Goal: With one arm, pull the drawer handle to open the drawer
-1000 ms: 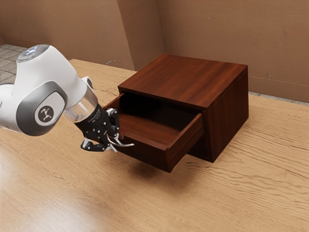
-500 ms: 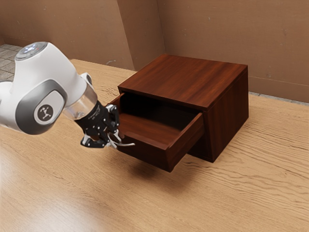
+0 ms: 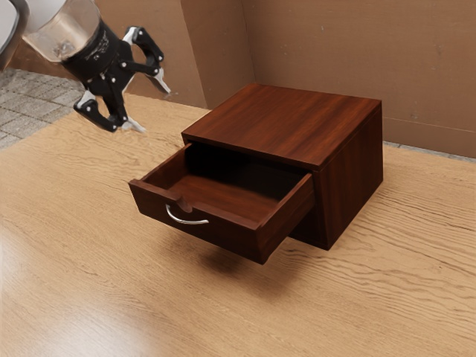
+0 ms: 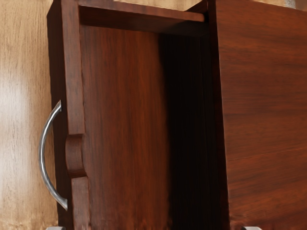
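One black two-finger gripper is hanging in the air at the exterior view's upper left, high above the wooden table and well apart from the furniture. Its fingers are standing spread wide with nothing between them, and they are pointing down and toward the exterior view's right. Behind the hand, a patch of grey tiled floor is showing past the table's far edge.

Moving rightward, the curved silver handle is sitting on the drawer's front panel, and nothing is touching it. The drawer is jutting a good way out of its opening, toward the exterior view's lower left, and its wooden bottom is lying open to view. It is casting a soft shadow on the table beneath it. Further right, the dark red-brown cabinet is resting squarely on the table, with the plain brown wall rising behind it.

Seen from the hand's own camera, the handle is arching off the front panel over the pale table. A small rounded notch is showing in the panel's upper edge just behind the handle. Past the panel, the drawer's inside is running back into deep shadow under the cabinet's top.
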Controlling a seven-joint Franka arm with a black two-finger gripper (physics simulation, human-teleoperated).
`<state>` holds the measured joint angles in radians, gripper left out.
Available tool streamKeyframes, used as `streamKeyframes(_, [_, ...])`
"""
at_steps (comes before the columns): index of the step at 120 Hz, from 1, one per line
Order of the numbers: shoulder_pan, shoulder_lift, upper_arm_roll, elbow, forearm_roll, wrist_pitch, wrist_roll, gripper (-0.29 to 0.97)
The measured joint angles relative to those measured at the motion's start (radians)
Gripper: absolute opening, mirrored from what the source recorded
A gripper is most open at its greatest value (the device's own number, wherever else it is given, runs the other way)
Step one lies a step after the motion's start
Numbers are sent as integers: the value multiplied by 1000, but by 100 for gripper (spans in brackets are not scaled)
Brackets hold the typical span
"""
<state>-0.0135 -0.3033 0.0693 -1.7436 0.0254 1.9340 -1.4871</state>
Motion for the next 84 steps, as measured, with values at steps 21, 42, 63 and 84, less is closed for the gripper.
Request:
streamKeyframes(21, [-55, 59, 13, 251, -41, -346, -2, 57])
streamKeyframes(42, [-80, 60, 18, 171, -30, -486, -12, 63])
streamKeyframes(63, [-97, 55, 19, 114, 1, -510, -22, 66])
streamKeyframes(84, [-100, 55, 20, 95, 12, -519, -30, 67])
